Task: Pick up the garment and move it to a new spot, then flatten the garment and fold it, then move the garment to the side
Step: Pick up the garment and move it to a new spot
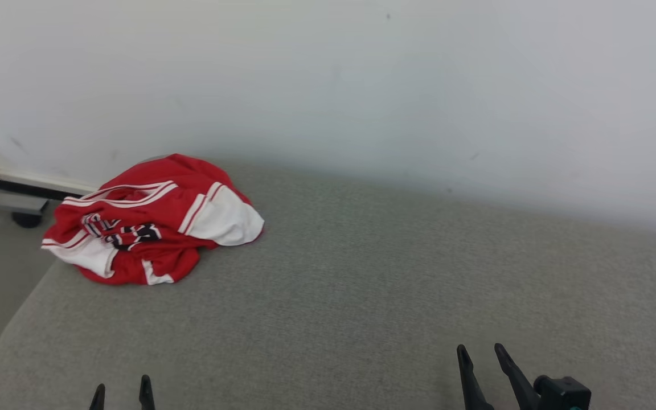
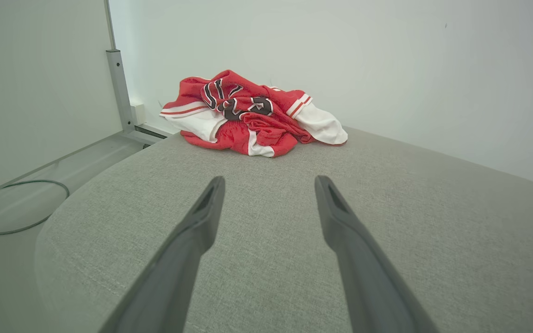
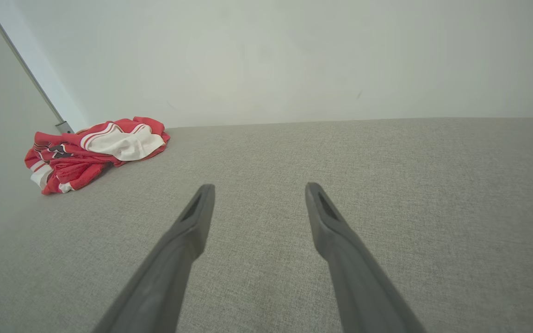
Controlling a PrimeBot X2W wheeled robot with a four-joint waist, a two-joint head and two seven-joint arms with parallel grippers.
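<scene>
The crumpled red-and-white jersey garment with dark lettering (image 1: 151,219) lies bunched at the left middle of the head view. It sits at the far left corner of the grey woven fabric surface (image 1: 362,296), close to the pale wall (image 1: 362,85). Its white panels and striped trims are folded over one another in a heap, so no hem or shoulder lies out flat for a clean pinch. The left gripper (image 1: 122,382) shows at the lower left with its two dark fingers spread and nothing between them. The right gripper (image 1: 480,347), at the lower right, is likewise parted and empty. Both are well apart from the garment, which I take as a ready posture, with the pick-up not yet begun. In the left wrist view the heap sits at the upper middle, straight ahead of the fingers, so that arm seems better lined up. The bare centre of the surface looks the likely place for spreading
</scene>
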